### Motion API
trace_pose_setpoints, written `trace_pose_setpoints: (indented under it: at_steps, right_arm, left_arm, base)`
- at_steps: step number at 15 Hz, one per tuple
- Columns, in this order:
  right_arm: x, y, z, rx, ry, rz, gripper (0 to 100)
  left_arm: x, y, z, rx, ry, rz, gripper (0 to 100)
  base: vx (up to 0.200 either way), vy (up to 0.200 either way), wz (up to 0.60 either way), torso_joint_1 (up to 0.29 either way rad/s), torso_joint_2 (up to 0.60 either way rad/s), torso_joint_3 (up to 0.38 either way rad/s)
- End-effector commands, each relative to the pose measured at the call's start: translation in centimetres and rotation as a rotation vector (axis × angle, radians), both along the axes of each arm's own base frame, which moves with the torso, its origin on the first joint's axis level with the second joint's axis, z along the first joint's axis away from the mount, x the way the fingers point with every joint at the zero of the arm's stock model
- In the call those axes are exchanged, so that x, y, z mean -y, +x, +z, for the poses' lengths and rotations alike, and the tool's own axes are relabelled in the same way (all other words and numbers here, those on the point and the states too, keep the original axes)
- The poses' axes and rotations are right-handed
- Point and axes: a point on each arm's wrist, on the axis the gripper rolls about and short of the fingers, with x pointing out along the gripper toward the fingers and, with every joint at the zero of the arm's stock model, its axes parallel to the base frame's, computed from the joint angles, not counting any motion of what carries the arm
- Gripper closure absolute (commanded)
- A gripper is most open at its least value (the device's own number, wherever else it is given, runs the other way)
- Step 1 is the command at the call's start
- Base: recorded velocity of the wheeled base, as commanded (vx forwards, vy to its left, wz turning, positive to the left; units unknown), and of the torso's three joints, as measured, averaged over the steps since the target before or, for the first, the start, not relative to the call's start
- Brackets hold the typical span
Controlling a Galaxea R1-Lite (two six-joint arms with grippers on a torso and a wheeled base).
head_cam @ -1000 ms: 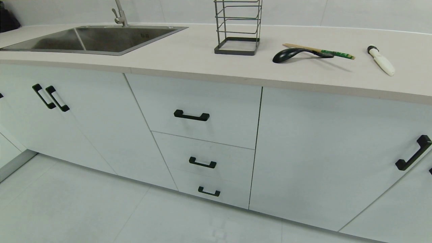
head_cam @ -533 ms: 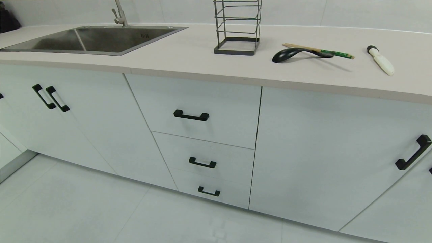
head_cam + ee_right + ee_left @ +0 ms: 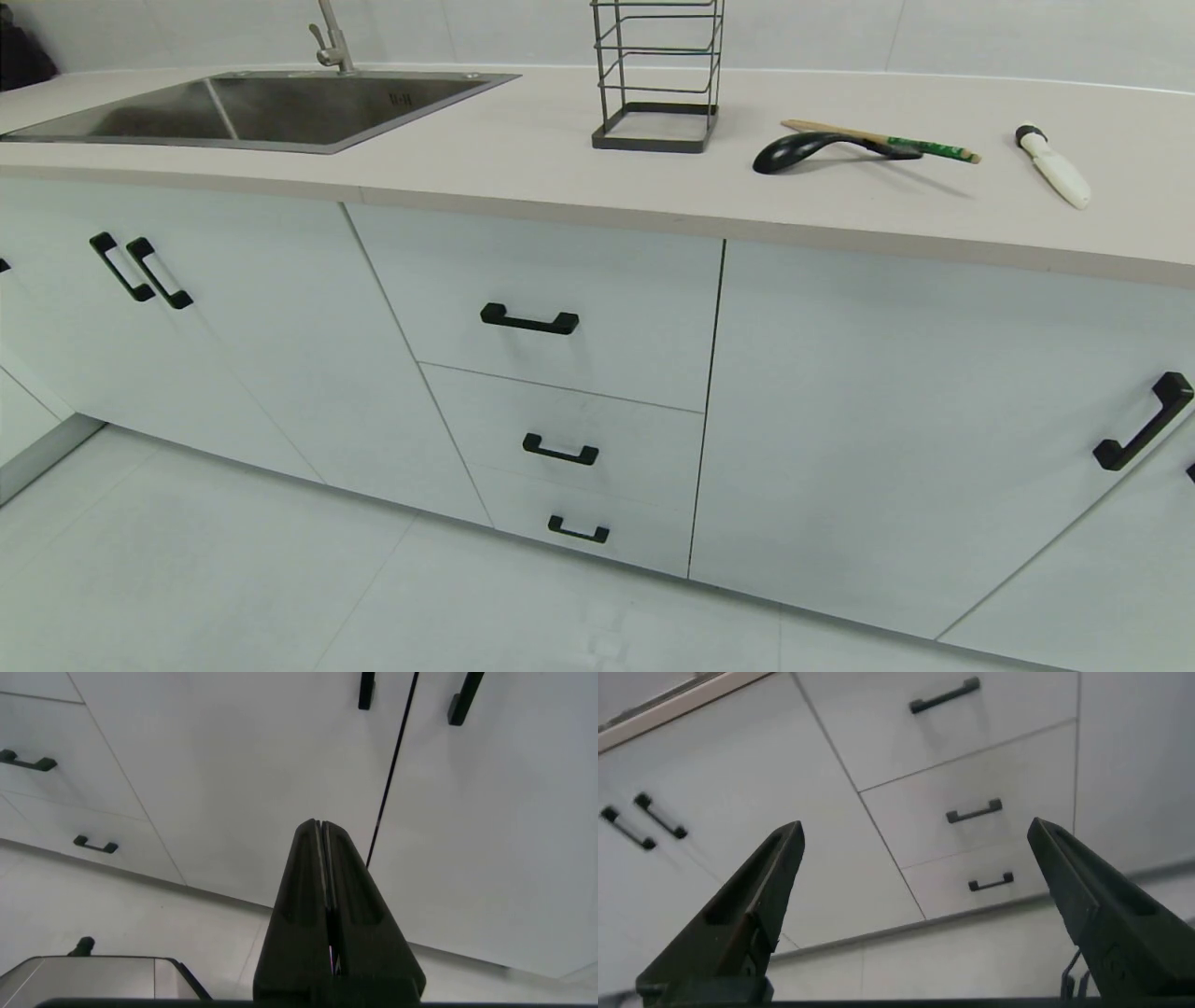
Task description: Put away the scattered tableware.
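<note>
My left pincer [image 3: 915,829] is spread wide with nothing between the fingers. It faces the drawer stack [image 3: 990,775], apart from it. My right pincer [image 3: 321,826] is pressed together and empty. It faces the white cabinet doors [image 3: 234,765] at the seam, with black door handles [image 3: 464,695] beyond it.

The tableware is well apart from both pincers, up on the countertop [image 3: 523,168] above those cabinet fronts. The black spoon [image 3: 794,149] has its handle lying against the chopsticks [image 3: 896,143]. The white utensil [image 3: 1055,170] with a black cap lies alone on the far side of the chopsticks from the spoon. The wire rack [image 3: 658,140] stands upright just beside the spoon's bowl, over the drawer stack my left pincer faces. The sink [image 3: 261,107] is past the rack, farthest from my right pincer.
</note>
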Motion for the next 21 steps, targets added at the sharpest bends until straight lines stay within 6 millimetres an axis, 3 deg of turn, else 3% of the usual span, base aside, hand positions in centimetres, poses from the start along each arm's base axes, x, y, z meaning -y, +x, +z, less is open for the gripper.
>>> trace_pose_setpoints:
  at_steps: [1, 2, 5, 8, 12, 21]
  right_arm:
    - [0.0, 0.0, 0.0, -0.001, -0.001, 0.001, 100]
    - [0.0, 0.0, 0.0, -0.001, -0.001, 0.001, 100]
    - [0.0, 0.0, 0.0, -0.001, -0.001, 0.001, 100]
    - [0.0, 0.0, 0.0, -0.001, -0.001, 0.001, 100]
    - [0.0, 0.0, 0.0, -0.001, -0.001, 0.001, 100]
    - [0.0, 0.0, 0.0, -0.001, -0.001, 0.001, 100]
  left_arm:
    - [0.2, 2.8, 2.0, -0.092, 0.087, -0.089, 0]
    - [0.3, 4.0, 3.3, -0.08, 0.183, -0.114, 0]
    - [0.9, 6.7, 4.0, -0.108, 0.341, -0.212, 0]
    - [1.6, 8.8, 3.5, -0.138, 0.467, -0.297, 0]
    - [5.2, 13.8, 2.1, -0.238, 0.711, -0.562, 0]
    - [7.7, 17.8, -1.7, -0.467, 0.764, -0.633, 0]
  base:
    - [0.0, 0.0, 0.0, 0.0, 0.0, 0.0]
    - [0.0, 0.0, 0.0, 0.0, 0.0, 0.0]
    - [0.0, 0.0, 0.0, 0.0, 0.0, 0.0]
    - [0.0, 0.0, 0.0, 0.0, 0.0, 0.0]
    - [0.0, 0.0, 0.0, 0.0, 0.0, 0.0]
    - [0.0, 0.0, 0.0, 0.0, 0.0, 0.0]
